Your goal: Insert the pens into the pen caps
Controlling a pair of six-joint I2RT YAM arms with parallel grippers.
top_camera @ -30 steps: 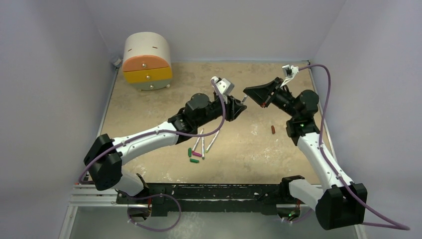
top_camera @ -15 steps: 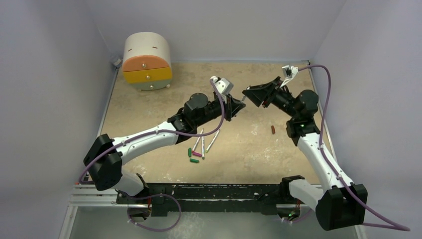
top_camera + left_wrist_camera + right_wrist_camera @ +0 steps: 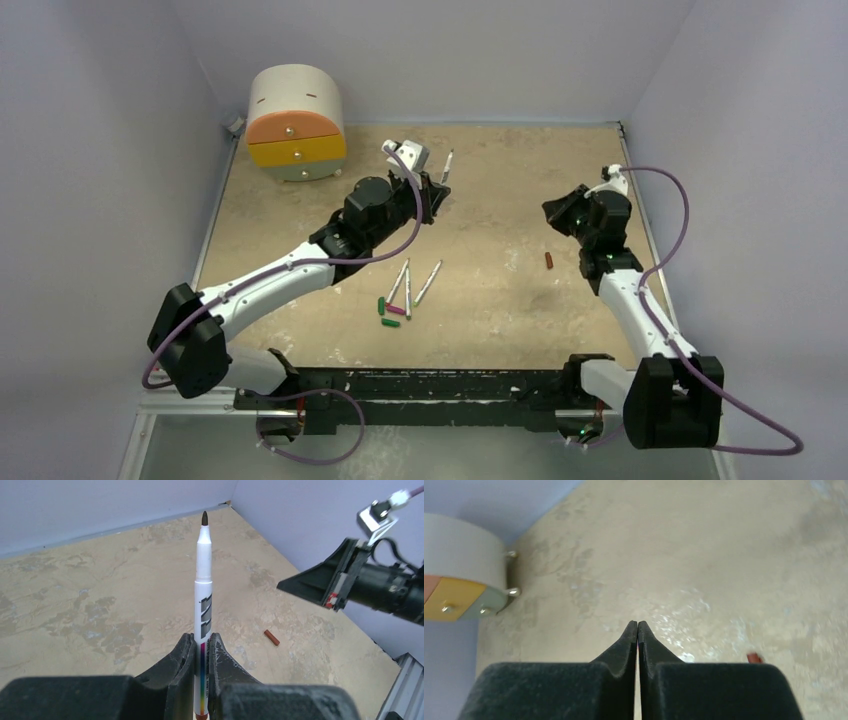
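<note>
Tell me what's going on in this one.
The left gripper is shut on an uncapped pen, held up off the table. The right gripper is shut and empty, above the table near the loose dark red cap. Three more pens and three caps lie together on the table, none capped.

Glossy plastic pen [image 3: 203,580], matt stone-look table [image 3: 500,300]
Smooth white shine on the barrel, with a printed colour strip low down; dull black, finely grained plastic on left gripper [image 3: 201,639] and right gripper [image 3: 637,627]; mottled beige, unpolished top; satin-smooth drawer unit [image 3: 295,115] with bright metal knobs [image 3: 513,591].
</note>
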